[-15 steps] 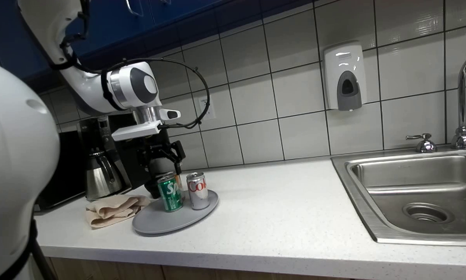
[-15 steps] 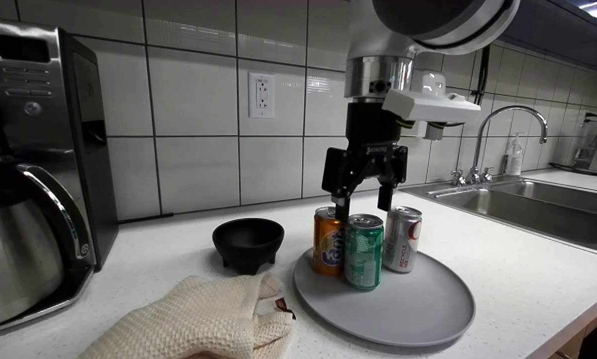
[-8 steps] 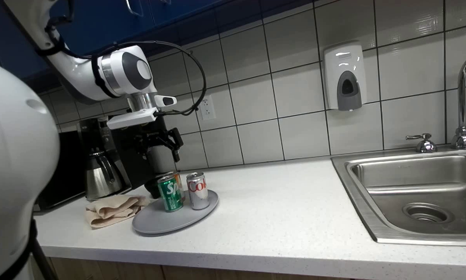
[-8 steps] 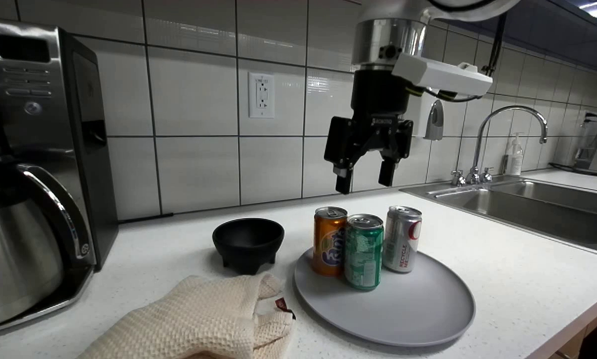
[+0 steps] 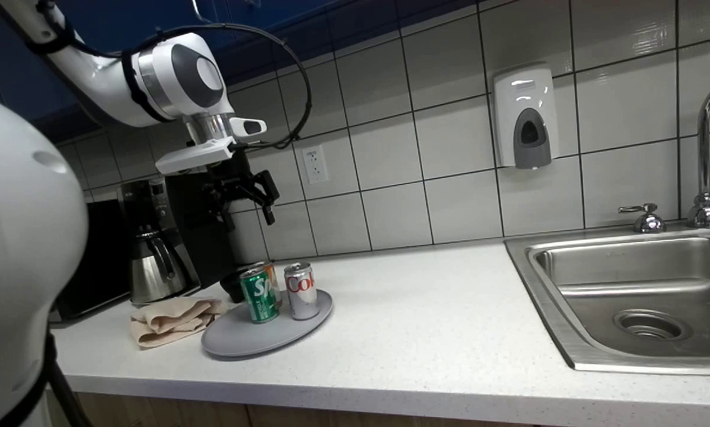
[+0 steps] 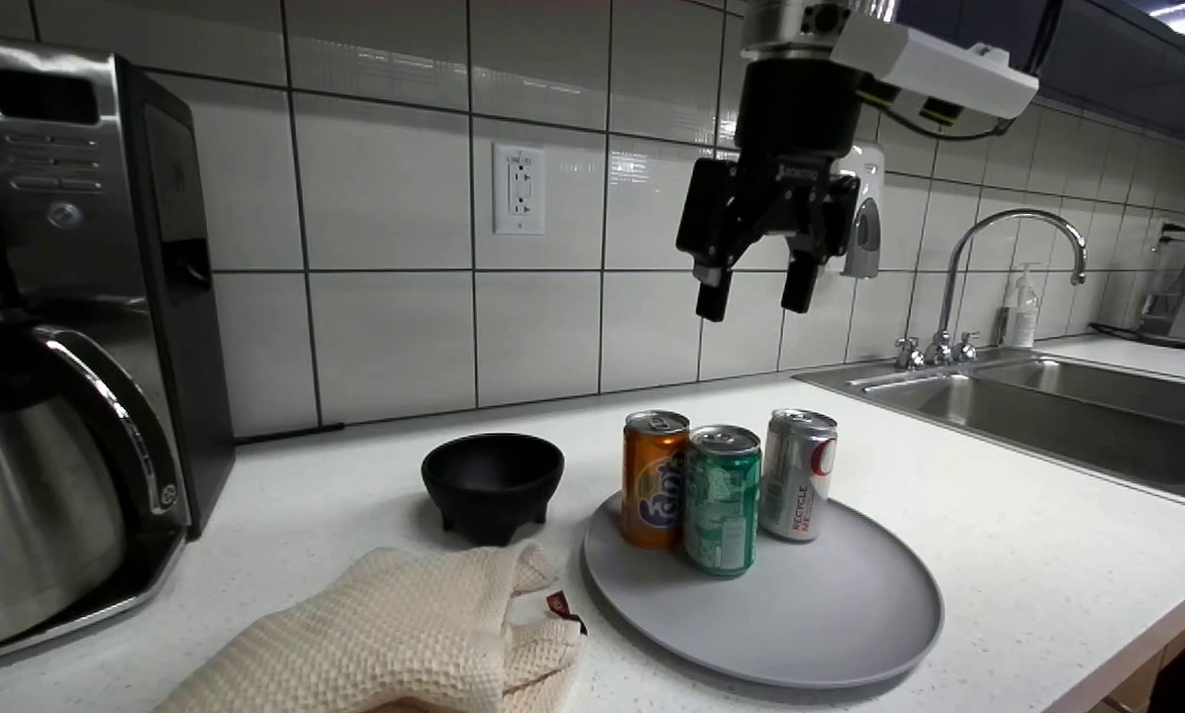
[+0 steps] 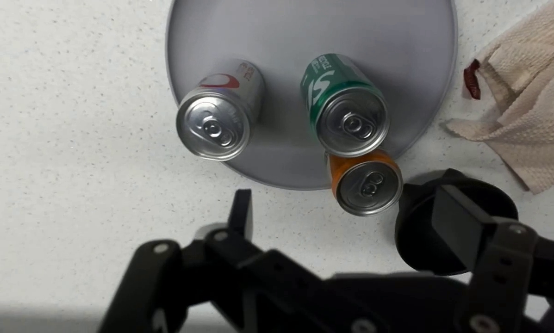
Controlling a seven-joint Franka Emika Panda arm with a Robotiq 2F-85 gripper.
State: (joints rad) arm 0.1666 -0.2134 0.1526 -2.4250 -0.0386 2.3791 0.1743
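My gripper (image 6: 755,297) is open and empty, raised above the cans; it also hangs over them in an exterior view (image 5: 249,218). In the wrist view, its fingers (image 7: 346,210) are spread wide. Nearest below stand an orange can (image 6: 651,480), a green can (image 6: 723,510) and a silver can (image 6: 798,475), all upright on a grey round plate (image 6: 830,629). In the wrist view, the orange can (image 7: 369,187) and green can (image 7: 351,120) are close together; the silver can (image 7: 214,125) stands apart. The orange can is partly hidden behind the green one in an exterior view (image 5: 273,283).
A black footed bowl (image 6: 493,485) stands beside the plate. A beige cloth (image 6: 404,624) lies in front of it. A coffee maker (image 6: 87,248) stands at one end, a steel sink (image 5: 544,296) at the other. A tiled wall (image 5: 378,213) runs behind the counter.
My open gripper has risen from among the can tops to well above them, shifting slightly towards the sink in an exterior view. The cans, plate, bowl and cloth have not moved.
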